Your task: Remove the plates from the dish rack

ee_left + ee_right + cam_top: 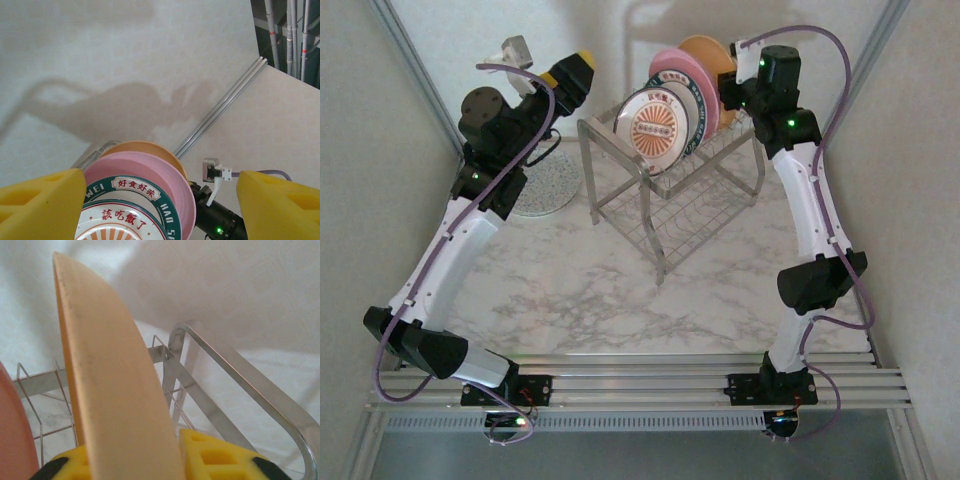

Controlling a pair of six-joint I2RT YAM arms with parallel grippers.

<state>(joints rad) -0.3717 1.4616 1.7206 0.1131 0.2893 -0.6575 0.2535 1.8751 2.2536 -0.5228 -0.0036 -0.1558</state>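
Note:
The silver wire dish rack [660, 262] stands mid-table with several plates upright in its upper tier. From the front they are a sunburst-centred plate [655, 128], a second dark-rimmed plate [690, 100], a pink plate [670, 62] and an orange plate [712, 52]. My right gripper [732, 95] is at the rack's back right. Its yellow pads [220, 455] are shut on the orange plate's rim [107, 380], with the pink plate [12, 440] beside it. My left gripper [575, 72] hovers open behind the rack's left side and looks across at the orange [145, 146], pink [150, 167] and dark-rimmed [137, 192] plates.
A large white speckled plate [548, 185] lies flat on the marble table left of the rack, partly under my left arm. White walls close in behind and at both sides. The rack's tubular frame [235, 390] curves close by my right fingers.

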